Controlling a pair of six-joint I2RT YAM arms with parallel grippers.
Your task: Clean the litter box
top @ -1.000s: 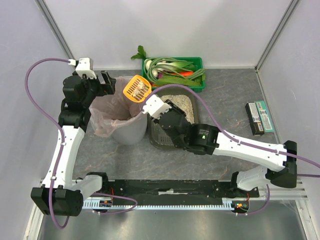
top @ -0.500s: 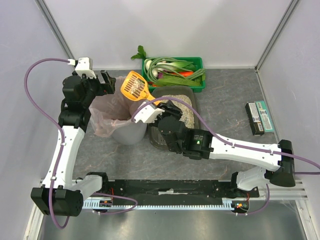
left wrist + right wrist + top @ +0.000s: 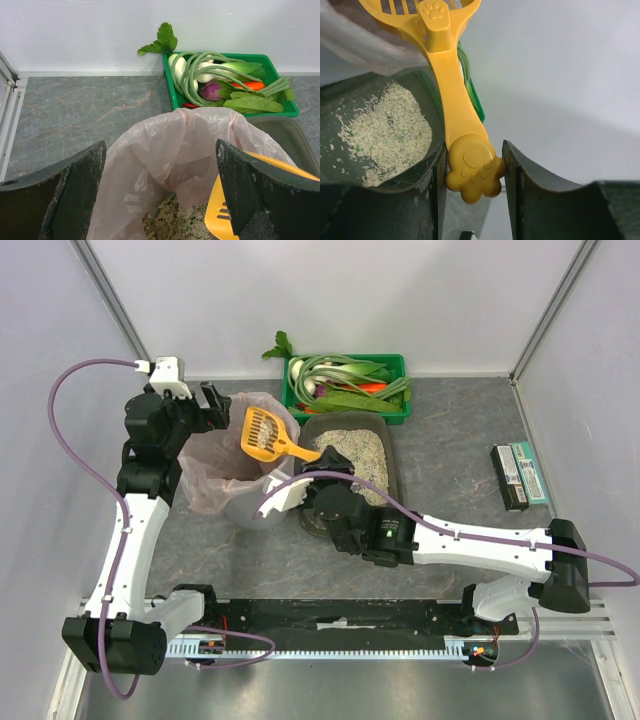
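The litter box (image 3: 393, 443), a dark grey tray with pale litter, lies right of the round bin with the pink liner (image 3: 215, 455). My right gripper (image 3: 318, 462) is shut on the paw-shaped end of a yellow scoop's (image 3: 263, 432) handle. The scoop head hangs tilted over the bin's right side. In the right wrist view the gripper (image 3: 474, 172) clamps the scoop (image 3: 445, 65), with the litter box (image 3: 350, 82) below. My left gripper (image 3: 205, 405) is open at the bin's back left rim. In the left wrist view the gripper (image 3: 160, 200) straddles the liner (image 3: 165, 145), with the scoop (image 3: 220, 215) at lower right.
A green crate of vegetables (image 3: 350, 385) stands behind the litter box against the back wall; it also shows in the left wrist view (image 3: 225, 85). Two flat packets (image 3: 520, 475) lie at the right. Litter lies inside the bin (image 3: 170, 222). Walls close in on three sides.
My right arm has turned the scoop at the bin's right side, with hardly any shift of the gripper. The left arm has not moved.
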